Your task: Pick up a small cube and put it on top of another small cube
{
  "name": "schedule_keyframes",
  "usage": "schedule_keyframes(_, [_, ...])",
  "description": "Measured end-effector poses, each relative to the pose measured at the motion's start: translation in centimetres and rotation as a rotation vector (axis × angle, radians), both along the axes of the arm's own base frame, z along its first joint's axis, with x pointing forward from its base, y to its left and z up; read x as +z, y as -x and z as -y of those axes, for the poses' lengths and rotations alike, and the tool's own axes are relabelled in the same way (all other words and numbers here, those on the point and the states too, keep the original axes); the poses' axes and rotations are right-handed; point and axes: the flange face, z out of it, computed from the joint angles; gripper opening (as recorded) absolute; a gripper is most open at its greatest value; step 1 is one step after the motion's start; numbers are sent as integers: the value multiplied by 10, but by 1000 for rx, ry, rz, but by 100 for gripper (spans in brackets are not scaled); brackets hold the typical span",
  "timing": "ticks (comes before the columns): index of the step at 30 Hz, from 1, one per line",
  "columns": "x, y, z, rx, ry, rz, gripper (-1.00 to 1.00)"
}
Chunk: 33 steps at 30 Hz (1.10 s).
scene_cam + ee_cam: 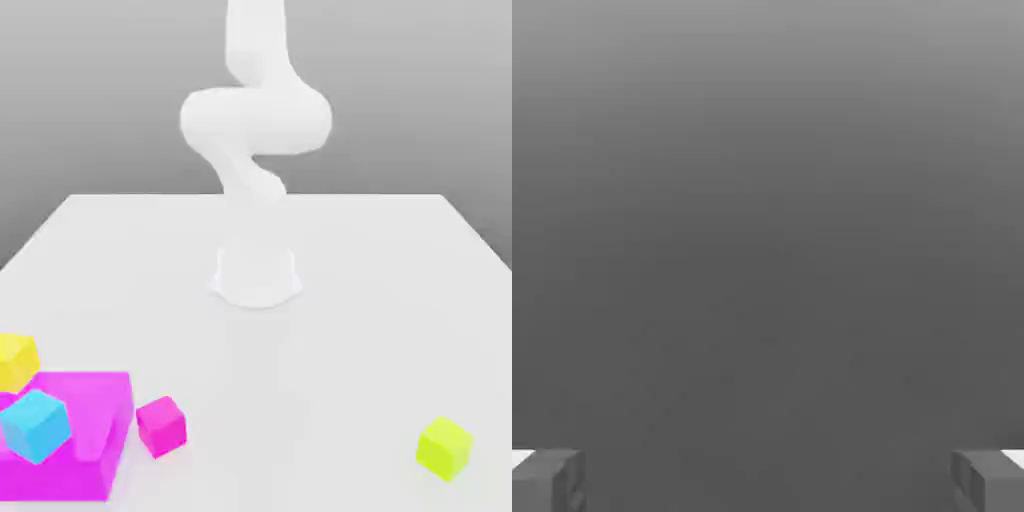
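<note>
The small lime yellow-green cube (443, 448) sits on the white table (380, 300) near the front edge, at the exterior view's right. A small magenta cube (161, 425) rests front left, beside a large magenta block (85, 455). The white arm (255, 120) rises from its base (256, 275) at mid-table and leaves the frame at the top, far from every cube. In the hand view my gripper (768, 480) is open, its grey fingertips (547, 480) set wide apart with nothing between them, against plain grey background.
A cyan cube (36, 425) lies on the large magenta block. A purer yellow cube (15, 360) stands on the back part of that block at the left edge. Bare table stretches between the magenta cube and the lime cube.
</note>
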Motion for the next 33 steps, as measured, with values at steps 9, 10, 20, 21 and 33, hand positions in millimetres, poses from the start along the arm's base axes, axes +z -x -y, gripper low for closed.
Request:
schedule_keyframes(9, [-152, -84, -76, 180, 120, -244, 0])
schedule_keyframes(10, [-170, -89, -85, 202, 132, -270, 0])
schedule_keyframes(20, [-358, -87, -177, 466, 224, -524, 0])
schedule_keyframes(21, [-376, -83, -183, 489, 229, -549, 0])
schedule_keyframes(33, [-543, -41, -219, 642, 246, -702, -100])
